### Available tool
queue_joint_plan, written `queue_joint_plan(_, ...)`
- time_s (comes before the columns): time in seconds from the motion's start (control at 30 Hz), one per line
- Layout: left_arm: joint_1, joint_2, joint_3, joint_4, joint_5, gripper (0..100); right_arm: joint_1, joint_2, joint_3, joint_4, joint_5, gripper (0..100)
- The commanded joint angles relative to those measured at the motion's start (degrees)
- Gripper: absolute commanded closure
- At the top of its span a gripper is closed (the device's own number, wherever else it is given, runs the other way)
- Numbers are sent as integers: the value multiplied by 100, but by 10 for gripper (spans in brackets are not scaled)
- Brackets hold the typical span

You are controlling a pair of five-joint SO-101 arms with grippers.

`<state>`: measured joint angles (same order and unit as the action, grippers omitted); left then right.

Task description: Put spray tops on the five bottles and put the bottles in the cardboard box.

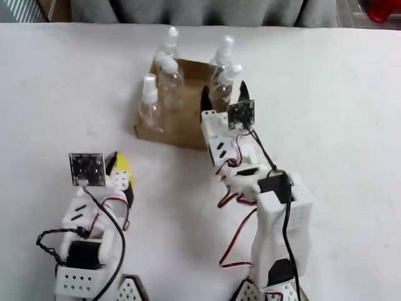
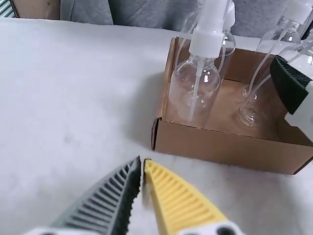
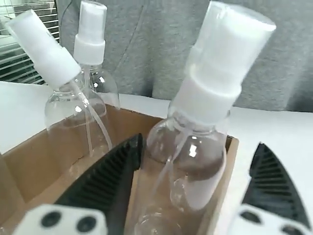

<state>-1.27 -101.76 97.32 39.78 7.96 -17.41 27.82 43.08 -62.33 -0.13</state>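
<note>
A shallow cardboard box point(image 1: 170, 134) sits at the table's middle back, with several clear bottles with white spray tops standing in it. One bottle point(image 1: 150, 103) is at its near left corner and another point(image 1: 226, 80) at its right side. My right gripper point(image 1: 224, 97) is open at the box's right edge, its black fingers either side of that bottle point(image 3: 195, 161) without touching it. Three more capped bottles point(image 3: 73, 105) stand behind in the box point(image 3: 29, 156). My left gripper point(image 1: 119, 164) is shut and empty, low on the table well short of the box point(image 2: 220, 144).
The white table point(image 1: 326, 81) is bare to the left and right of the box. Red and black cables point(image 1: 235, 238) trail along the right arm. A black finger point(image 2: 289, 88) of the right gripper hangs over the box's right side in the left wrist view.
</note>
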Motion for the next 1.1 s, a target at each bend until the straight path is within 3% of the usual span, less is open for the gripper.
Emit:
queue_joint_plan(0.0,-136,48,-18,44,-88,980,13,-338,-193,-22,79,707)
queue_joint_plan(0.2,-136,48,-18,44,-88,980,13,-338,-211,-13,105,707)
queue_joint_plan(0.33,-136,48,-18,44,-88,980,-31,-338,-202,-13,607,707)
queue_joint_plan(1.07,-136,48,-18,44,-369,980,-57,-1051,132,444,607,707)
